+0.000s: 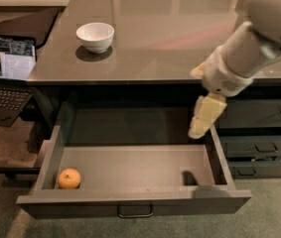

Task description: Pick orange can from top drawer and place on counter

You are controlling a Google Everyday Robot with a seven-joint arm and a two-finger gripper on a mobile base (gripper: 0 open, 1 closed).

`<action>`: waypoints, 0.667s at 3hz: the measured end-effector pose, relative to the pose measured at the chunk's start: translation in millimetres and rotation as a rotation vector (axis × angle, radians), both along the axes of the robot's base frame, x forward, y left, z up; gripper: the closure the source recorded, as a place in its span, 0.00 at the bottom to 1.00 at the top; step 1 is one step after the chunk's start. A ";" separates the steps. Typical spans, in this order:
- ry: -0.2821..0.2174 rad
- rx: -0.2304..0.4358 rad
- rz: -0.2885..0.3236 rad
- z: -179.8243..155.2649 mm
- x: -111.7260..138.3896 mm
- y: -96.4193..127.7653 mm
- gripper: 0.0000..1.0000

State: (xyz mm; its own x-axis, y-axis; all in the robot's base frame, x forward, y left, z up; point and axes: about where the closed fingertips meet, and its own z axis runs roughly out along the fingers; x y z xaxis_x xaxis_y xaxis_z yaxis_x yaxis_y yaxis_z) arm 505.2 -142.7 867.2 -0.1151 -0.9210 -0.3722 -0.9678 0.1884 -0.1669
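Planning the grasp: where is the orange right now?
In the camera view, the orange lies in the front-left corner of the open top drawer; the claw hangs over the drawer's right side, below the counter edge.

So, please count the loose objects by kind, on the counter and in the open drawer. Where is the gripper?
White bowl, on the counter: 1
Orange, in the top drawer: 1
Total: 2
The gripper hangs above the drawer's right side, apart from the orange.
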 end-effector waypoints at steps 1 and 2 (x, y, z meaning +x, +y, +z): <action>0.057 0.092 0.077 -37.5 2.1 19.3 0.00; 0.106 0.219 0.172 -69.0 -11.3 42.0 0.00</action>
State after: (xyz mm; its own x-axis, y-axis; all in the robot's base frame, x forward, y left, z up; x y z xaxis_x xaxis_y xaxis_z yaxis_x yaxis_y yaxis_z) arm 493.9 -100.7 798.2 -0.0127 -0.8292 -0.5587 -0.9985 0.0401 -0.0368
